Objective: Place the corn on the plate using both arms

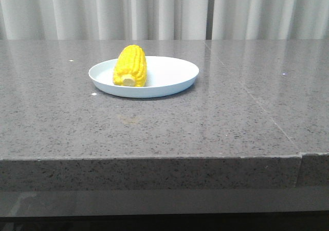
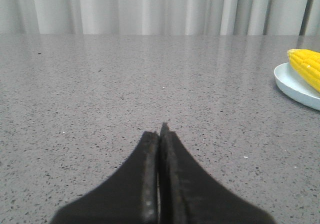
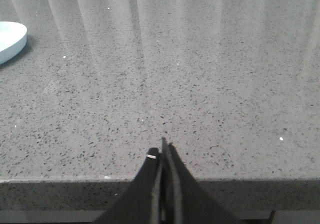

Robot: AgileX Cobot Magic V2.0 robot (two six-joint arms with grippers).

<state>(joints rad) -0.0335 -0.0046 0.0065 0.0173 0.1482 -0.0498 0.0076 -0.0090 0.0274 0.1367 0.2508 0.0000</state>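
The corn (image 1: 130, 66) lies on the plate (image 1: 175, 76), a bright yellow cob set in the plate's left half with its pale cut end facing the near edge of the table and its rounded tip pointing away toward the curtain (image 1: 154, 10). The plate is a shallow, pale blue-white round dish resting flat on the speckled grey stone table (image 1: 205, 133), left of the table's middle and toward the far side. Neither arm shows in the front view. In the left wrist view the left gripper (image 2: 160, 134) sits well above bare tabletop, its two black fingers pressed together with nothing between them; the plate (image 2: 295, 87) and the corn (image 2: 307, 64) are well apart from it. In the right wrist view the right gripper (image 3: 164, 151) is likewise closed on nothing, above the table's near edge, with only a sliver of the plate (image 3: 11, 40) visible far off.
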